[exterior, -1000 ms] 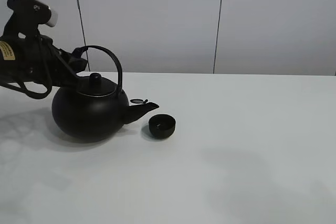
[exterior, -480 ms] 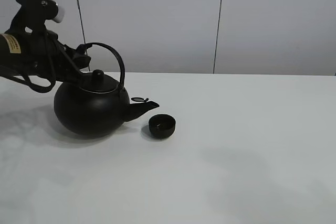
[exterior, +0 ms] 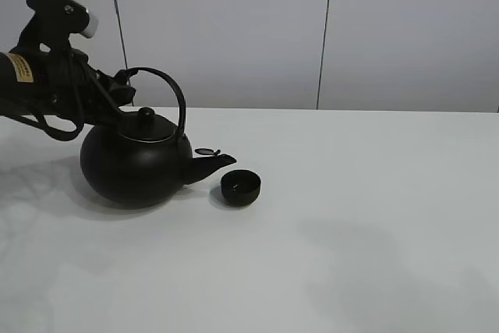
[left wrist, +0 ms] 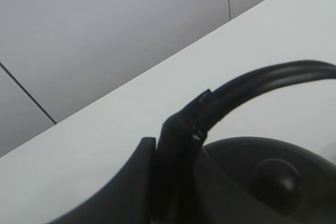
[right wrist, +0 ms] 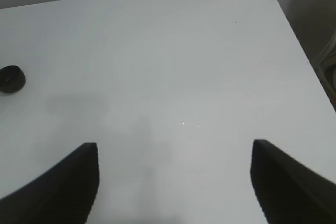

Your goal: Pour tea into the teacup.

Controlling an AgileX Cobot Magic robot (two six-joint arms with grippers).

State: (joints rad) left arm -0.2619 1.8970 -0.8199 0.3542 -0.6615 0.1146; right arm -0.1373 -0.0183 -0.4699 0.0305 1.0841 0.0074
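1. I am seeing the teacup (exterior: 241,187) sitting upright on the table (exterior: 351,216), a little left of centre in the high view. It is small, round, handleless and bowl-shaped, with a dull black finish. The right wrist view is catching it too (right wrist: 10,78), well apart from that arm.
2. The spout (exterior: 209,164) of the kettle (exterior: 134,169) is pointing at the cup, its tip just beside the rim and not touching it. A small hinged flap (exterior: 206,150) is standing open over the spout mouth.
3. The kettle body is large, near-spherical and matte black. Its lid is carrying a rounded knob (exterior: 146,115), and a thin arched handle (exterior: 173,87) is curving over the top. I cannot tell whether the base is touching the table.
4. The left gripper (exterior: 121,83) is reaching in from the left, jaws clamped together on the handle's rear end. The left wrist view is showing the dark fingers (left wrist: 173,145) pinching the smooth bar (left wrist: 273,74).
5. The right gripper (right wrist: 173,145) is hanging over bare tabletop, its dark fingers (right wrist: 73,177) standing apart and gripping nothing.
6. The table is looking smooth, white and faintly glossy. Behind it, pale grey wall panels (exterior: 234,29) are meeting at thin dark seams.
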